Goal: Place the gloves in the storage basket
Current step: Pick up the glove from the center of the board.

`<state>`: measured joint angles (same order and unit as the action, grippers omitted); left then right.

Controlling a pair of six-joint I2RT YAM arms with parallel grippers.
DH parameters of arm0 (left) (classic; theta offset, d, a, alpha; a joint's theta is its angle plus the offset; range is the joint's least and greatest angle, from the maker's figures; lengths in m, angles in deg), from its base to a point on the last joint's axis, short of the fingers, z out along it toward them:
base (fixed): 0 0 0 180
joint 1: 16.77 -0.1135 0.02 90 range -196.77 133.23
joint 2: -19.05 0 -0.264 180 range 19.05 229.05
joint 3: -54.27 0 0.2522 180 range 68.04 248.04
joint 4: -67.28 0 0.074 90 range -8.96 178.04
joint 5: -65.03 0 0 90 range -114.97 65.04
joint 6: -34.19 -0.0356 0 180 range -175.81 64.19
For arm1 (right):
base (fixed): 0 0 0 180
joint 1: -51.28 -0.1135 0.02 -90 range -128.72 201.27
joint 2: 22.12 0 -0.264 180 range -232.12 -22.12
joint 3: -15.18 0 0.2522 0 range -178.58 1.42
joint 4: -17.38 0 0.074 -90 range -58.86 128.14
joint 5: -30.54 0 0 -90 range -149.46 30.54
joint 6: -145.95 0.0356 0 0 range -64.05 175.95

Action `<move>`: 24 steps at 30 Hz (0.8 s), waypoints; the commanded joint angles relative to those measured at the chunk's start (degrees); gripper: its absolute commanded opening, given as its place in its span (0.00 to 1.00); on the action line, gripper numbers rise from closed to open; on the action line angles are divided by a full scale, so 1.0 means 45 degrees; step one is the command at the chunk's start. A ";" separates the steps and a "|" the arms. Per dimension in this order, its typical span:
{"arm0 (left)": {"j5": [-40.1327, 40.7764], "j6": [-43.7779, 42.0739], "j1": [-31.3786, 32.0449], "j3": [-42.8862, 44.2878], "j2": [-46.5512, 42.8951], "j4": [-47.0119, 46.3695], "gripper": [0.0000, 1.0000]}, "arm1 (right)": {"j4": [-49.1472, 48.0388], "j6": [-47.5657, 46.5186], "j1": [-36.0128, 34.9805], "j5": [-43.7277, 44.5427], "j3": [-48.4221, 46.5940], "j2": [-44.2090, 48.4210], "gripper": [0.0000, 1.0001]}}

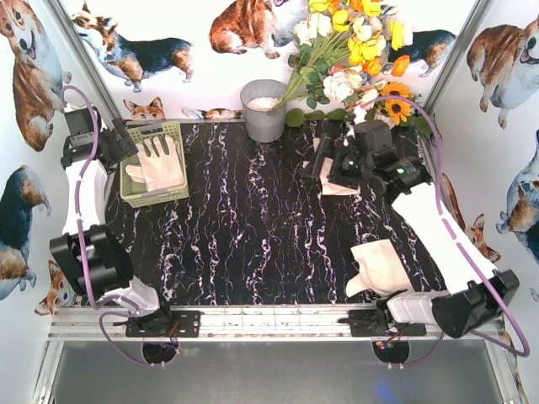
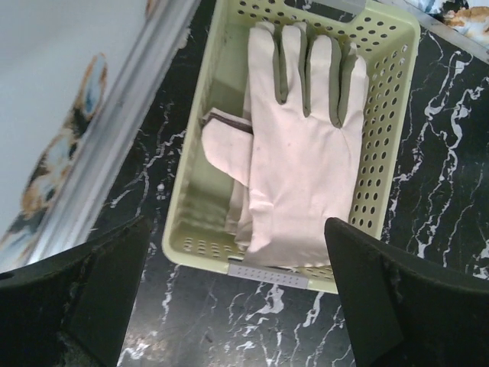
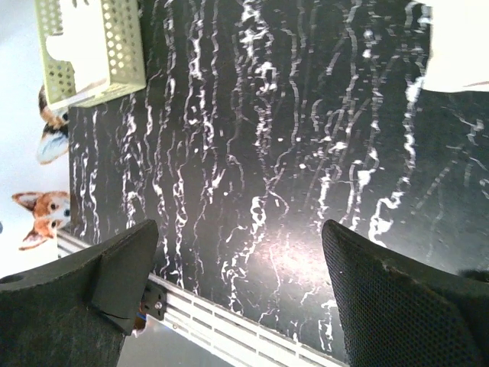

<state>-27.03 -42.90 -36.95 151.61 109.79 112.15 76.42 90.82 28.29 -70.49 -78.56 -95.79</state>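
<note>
Left fingers spread, empty, over the work glove lying in the storage basket; right fingers spread too. I'd lift straight up so nothing snags.

A pale glove lies flat in the yellow-green storage basket, below the spread left pincer.

The setting was a laboratory-type robot test cell, not a home or a shop. Two robot arms, the left arm and the right arm, were bolted to an aluminium rail at the near edge of a black marble-patterned counter. Aluminium frame posts carried wall panels printed with corgi dogs, enclosing the counter on three sides. A flower bouquet and a grey metal bucket stood at the far edge.
</note>
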 commanded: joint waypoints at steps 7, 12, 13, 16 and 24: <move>0.1196 -0.1065 0.0635 0.0636 -0.2146 0.1064 0.92 | 0.2342 -0.0567 0.3072 0.0529 0.0344 0.0797 0.92; 0.1194 -0.0261 0.2135 -0.0368 -0.3117 0.1217 0.91 | 0.2127 -0.0964 0.3806 0.1007 0.1073 0.0050 0.91; 0.1254 -0.0032 0.2668 -0.0637 -0.3285 0.1202 0.91 | 0.2031 -0.1210 0.3802 0.1093 0.1124 -0.0274 0.90; 0.1548 0.0934 0.4510 -0.1545 -0.3689 0.0934 0.91 | 0.2055 -0.1968 0.3799 0.1216 0.0865 -0.1587 0.87; 0.2493 0.3489 0.8383 -0.3376 -0.3893 -0.0176 0.90 | 0.3280 -0.3972 0.3158 0.2066 -0.1849 -0.5647 0.84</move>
<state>-19.21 -33.83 -3.88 137.46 92.81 114.67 89.40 78.60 44.23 -64.15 -79.77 -116.53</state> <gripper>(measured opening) 0.907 0.842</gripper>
